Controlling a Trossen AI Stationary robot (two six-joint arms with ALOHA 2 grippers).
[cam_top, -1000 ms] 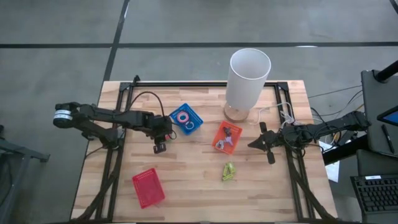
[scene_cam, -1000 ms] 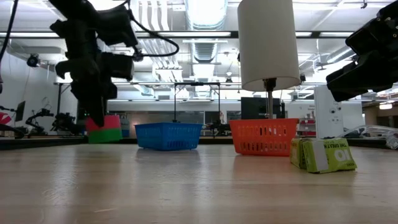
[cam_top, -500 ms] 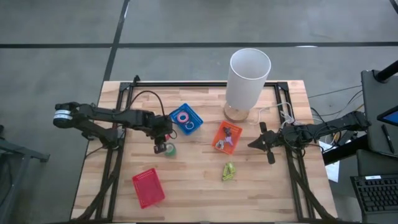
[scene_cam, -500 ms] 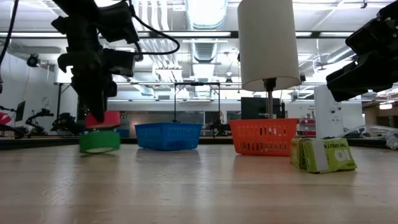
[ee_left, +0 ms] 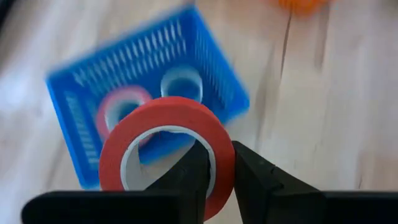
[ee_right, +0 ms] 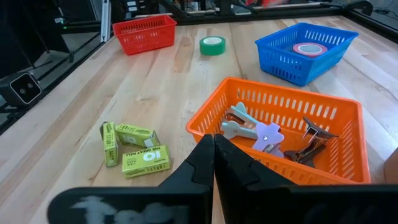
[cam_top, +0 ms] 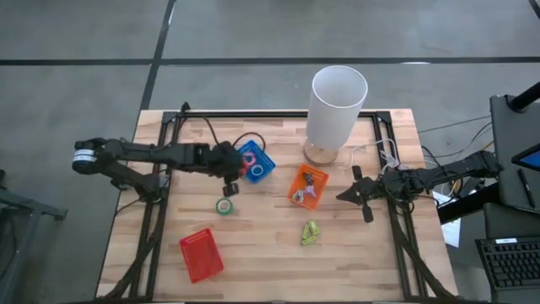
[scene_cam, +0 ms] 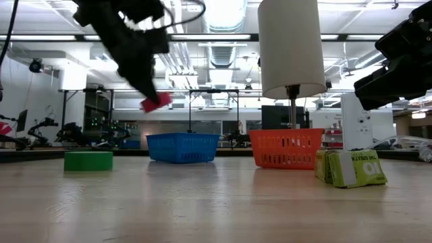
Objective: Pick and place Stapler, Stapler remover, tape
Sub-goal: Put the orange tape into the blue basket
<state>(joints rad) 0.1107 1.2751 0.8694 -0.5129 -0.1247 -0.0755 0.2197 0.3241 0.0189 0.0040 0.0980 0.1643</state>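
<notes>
The left gripper point(cam_top: 229, 166) hangs at the blue basket's point(cam_top: 263, 155) edge in the high view, presumably to drop its roll inside; a green tape point(cam_top: 224, 206) lies apart on the table. Low view: it carries the red tape point(scene_cam: 156, 102) aloft. Left wrist view: fingers pinch the roll's wall, two rolls already below. Right wrist view: the right gripper point(ee_right: 214, 153), closed and empty, waits beside the orange basket point(ee_right: 283, 102); two rolls, three baskets

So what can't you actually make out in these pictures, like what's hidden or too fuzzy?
- Blue basket, high view: the left gripper and its cable cover part of it; the left wrist view blurs its contents.
- Red tape, high view: hidden under that gripper.
- Green boxes, high view: too small to read.
- Red basket, low view: not seen.
- Right gripper, low view: body cut off by the edge.
</notes>
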